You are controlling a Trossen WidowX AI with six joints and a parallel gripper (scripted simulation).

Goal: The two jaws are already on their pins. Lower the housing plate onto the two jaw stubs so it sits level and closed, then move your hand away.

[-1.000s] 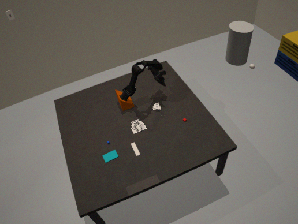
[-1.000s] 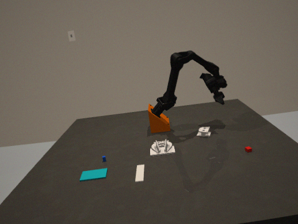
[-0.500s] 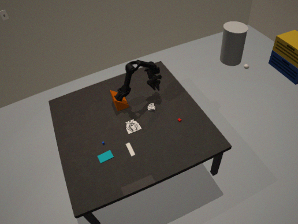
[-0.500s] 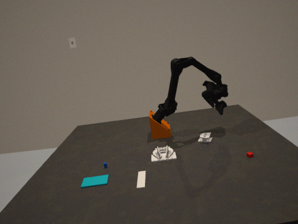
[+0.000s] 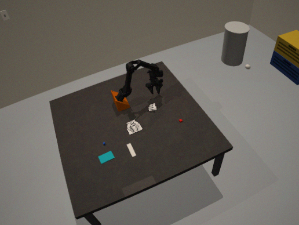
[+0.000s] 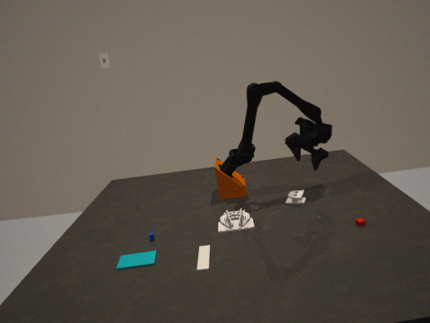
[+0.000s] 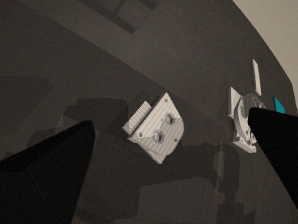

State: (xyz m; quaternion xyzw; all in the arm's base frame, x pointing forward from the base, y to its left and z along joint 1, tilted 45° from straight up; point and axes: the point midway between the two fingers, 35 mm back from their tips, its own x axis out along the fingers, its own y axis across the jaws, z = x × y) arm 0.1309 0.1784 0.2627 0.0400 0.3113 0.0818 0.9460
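The white housing plate (image 5: 152, 107) (image 6: 295, 194) (image 7: 163, 123) sits tilted on a small white stand, right of the arm's base in the top and exterior views. Two round holes show in its face in the wrist view. The white base with the jaws (image 5: 134, 127) (image 6: 236, 226) stands apart from it, nearer the table's middle. Its two jaws stand up side by side in the exterior view; the pins and stubs are too small to make out. My gripper (image 5: 155, 93) (image 6: 307, 165) (image 7: 173, 121) is wide open and empty, high above the housing plate and touching nothing. One finger partly hides the jaw base in the wrist view.
An orange wedge (image 5: 123, 106) (image 6: 232, 188) carries the arm. A red cube (image 5: 181, 120) (image 6: 360, 222) lies at the right. A blue cylinder (image 5: 104, 144) (image 6: 152, 237), a teal slab (image 5: 106, 157) (image 6: 137, 260) and a cream strip (image 5: 131, 149) (image 6: 203, 257) lie in front of the jaw base.
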